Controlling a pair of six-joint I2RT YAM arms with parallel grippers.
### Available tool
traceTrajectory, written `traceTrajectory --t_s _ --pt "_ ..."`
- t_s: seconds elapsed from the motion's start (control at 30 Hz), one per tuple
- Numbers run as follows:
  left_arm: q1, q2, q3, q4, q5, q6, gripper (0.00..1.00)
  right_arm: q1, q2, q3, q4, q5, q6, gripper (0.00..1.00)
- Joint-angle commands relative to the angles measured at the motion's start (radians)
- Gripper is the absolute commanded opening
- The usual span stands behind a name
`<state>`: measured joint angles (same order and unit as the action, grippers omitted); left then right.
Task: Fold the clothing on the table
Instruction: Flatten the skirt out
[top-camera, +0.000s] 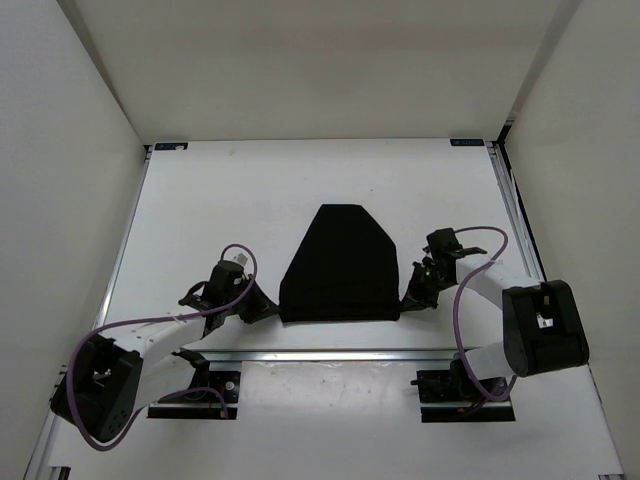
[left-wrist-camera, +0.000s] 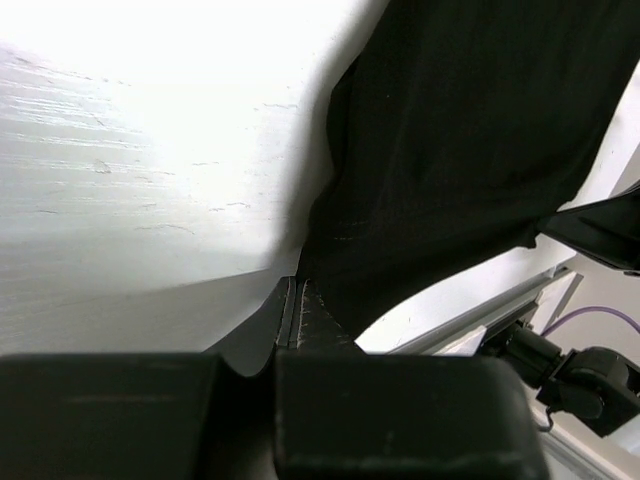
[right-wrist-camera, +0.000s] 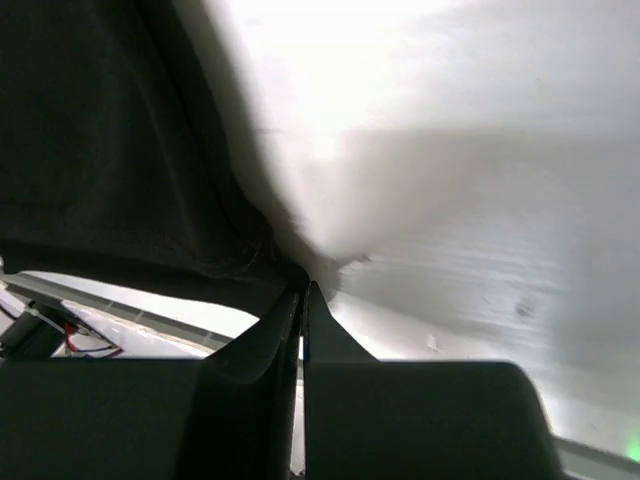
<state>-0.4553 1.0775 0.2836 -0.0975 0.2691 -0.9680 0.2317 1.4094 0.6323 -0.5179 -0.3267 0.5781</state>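
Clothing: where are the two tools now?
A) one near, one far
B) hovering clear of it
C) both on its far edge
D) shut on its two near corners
D: the left tool and right tool each pinch a near corner of the clothing.

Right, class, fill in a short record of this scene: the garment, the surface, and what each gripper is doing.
Garment: the clothing, black, lying flat, narrower at its far end
Surface: the table, white
Left gripper: shut on the clothing's near left corner
Right gripper: shut on the clothing's near right corner
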Motion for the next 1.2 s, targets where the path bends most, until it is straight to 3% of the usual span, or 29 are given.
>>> traceTrajectory --t_s 0.0,0.23,0.27,0.3,0.4,0.77,1.17 --pt "0.015 -0.016 0.008 -0.034 -0.024 0.042 0.0 -0.032 -0.033 0.029 -0.12 0.11 -0.069 0.0" --pt "0.001 0.016 0.017 0.016 0.01 0.038 0.0 -0.035 -0.024 0.037 -0.084 0.042 -0.066 0.03" --pt "0.0 0.016 0.011 0.037 0.016 0.032 0.03 -0.028 -0.02 0.038 -0.077 0.028 -0.069 0.11" --pt "0.003 0.013 -0.003 0.05 0.025 0.017 0.11 -0.028 -0.026 0.037 -0.068 0.015 -0.066 0.16" --pt "0.009 0.016 -0.047 0.13 0.077 -0.03 0.17 -0.029 -0.03 0.033 -0.05 -0.018 -0.076 0.26" --pt "0.015 0.03 -0.09 0.188 0.102 -0.066 0.5 -0.038 -0.021 -0.003 0.044 -0.176 -0.05 0.33" --pt "-0.016 0.082 -0.06 0.185 0.11 -0.054 0.48 0.023 0.016 0.0 0.041 -0.203 -0.032 0.33"
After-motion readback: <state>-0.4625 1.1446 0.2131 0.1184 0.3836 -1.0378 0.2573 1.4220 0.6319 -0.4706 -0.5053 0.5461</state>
